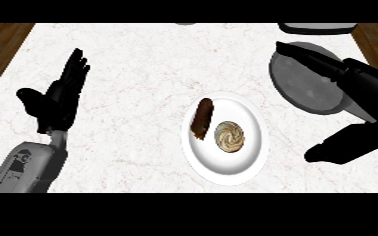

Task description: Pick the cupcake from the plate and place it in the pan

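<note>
Head view, marble kitchen counter [133, 60]: my right hand [358, 92] hangs spread wide over the grey pan [299, 87], fingers straight across it and thumb splayed below, holding nothing. The cupcake [229, 136], topped with swirled cream frosting, sits on the white plate [221, 170] at centre, just beside a dark brown pastry [202, 117] and apart from the pan. My left hand [55, 100] rests open at the view's left, fingers up.

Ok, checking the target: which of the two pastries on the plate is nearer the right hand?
The round cupcake with swirled cream top; the long brown pastry lies farther left.
</note>
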